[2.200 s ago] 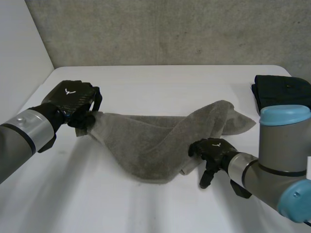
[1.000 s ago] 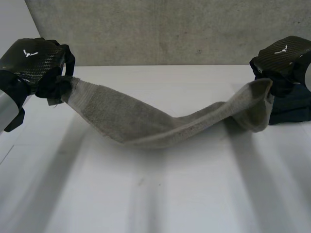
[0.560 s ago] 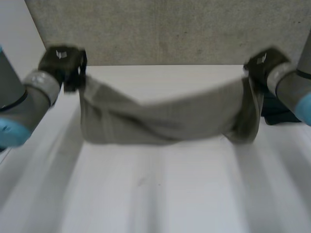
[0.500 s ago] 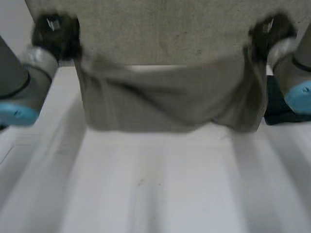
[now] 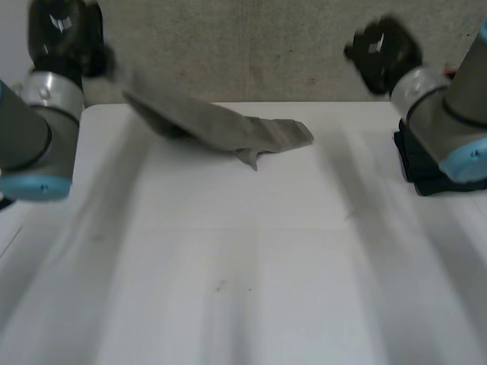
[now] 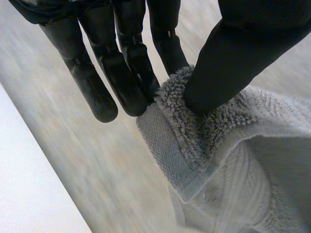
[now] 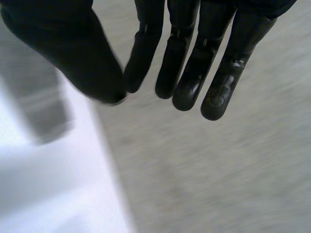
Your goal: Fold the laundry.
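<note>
A grey towel [image 5: 221, 125] hangs from my left hand [image 5: 65, 34], raised at the far left, and slants down so its free end lies on the white table [image 5: 251, 266] near the far edge. In the left wrist view, the thumb [image 6: 243, 58] presses a towel corner [image 6: 194, 126] against the fingers. My right hand [image 5: 380, 49] is raised at the far right, apart from the towel. In its wrist view the right hand [image 7: 204, 73] has its thumb drawn against the fingertips with nothing between them.
A dark folded garment [image 5: 415, 163] lies at the table's right edge, partly behind my right arm [image 5: 449, 114]. A grey wall [image 5: 251, 46] stands behind the table's far edge.
Both hands lifted the towel stretched between them. The right corner has since come out of the right hand, and the towel has swung left, hanging from the left hand alone.
</note>
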Available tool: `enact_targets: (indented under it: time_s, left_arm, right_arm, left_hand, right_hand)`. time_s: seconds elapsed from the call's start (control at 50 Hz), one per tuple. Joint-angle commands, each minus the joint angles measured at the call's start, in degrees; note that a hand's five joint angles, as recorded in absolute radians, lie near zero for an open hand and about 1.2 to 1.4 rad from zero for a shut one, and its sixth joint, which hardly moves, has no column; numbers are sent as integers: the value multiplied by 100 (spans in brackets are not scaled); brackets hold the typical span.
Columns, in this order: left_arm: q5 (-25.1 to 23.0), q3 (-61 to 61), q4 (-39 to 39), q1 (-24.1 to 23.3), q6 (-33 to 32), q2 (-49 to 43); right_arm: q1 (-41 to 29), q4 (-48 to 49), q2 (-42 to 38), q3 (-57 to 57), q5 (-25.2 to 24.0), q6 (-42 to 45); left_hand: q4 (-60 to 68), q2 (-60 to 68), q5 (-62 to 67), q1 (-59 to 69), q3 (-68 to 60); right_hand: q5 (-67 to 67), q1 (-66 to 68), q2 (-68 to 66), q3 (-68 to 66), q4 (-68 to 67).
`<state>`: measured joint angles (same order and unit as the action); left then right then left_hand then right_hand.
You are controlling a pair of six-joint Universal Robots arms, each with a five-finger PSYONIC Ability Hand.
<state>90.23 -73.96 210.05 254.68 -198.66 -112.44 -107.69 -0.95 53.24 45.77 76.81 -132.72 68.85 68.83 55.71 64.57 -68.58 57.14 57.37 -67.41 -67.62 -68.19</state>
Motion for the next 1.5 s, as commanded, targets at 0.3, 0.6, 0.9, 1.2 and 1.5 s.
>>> enact_targets:
  time_s: [0.3,0.6,0.9,1.2,1.5]
  left_arm:
    - [-67,-1235,-1352,-673,38,2303]
    - [-6,-1270,-1845,-1692,47,3139]
    - [82,-1349,-1968,-1930,222,3921]
    - [82,-1358,-2197,-1922,319,4572]
    - [91,-1314,-2153,-1167,311,4555]
  right_arm:
    - [-304,-161,758,2973,238,-4902]
    - [-2000,516,372,2227,668,-5888]
    - [-2212,499,-1289,750,1090,-5835]
    - [-2203,569,-1650,266,950,-5466]
    - [-745,482,-501,275,616,-2999]
  left_hand:
    - [1115,1117,1429,1543,-1142]
    - [1115,1117,1429,1543,-1142]
    - [1115,1117,1429,1543,-1142]
    - [1115,1117,1429,1543,-1142]
    - [1115,1117,1429,1543,-1142]
  right_hand:
    - [-5714,-4737,5741,5762,5819]
    - [-5714,-4737,5741,5762,5819]
    - [-5714,-4737,5741,5762,5819]
    - [-1809,-833,1836,1858,1914]
    - [1286,2263,-1259,-1238,-1181]
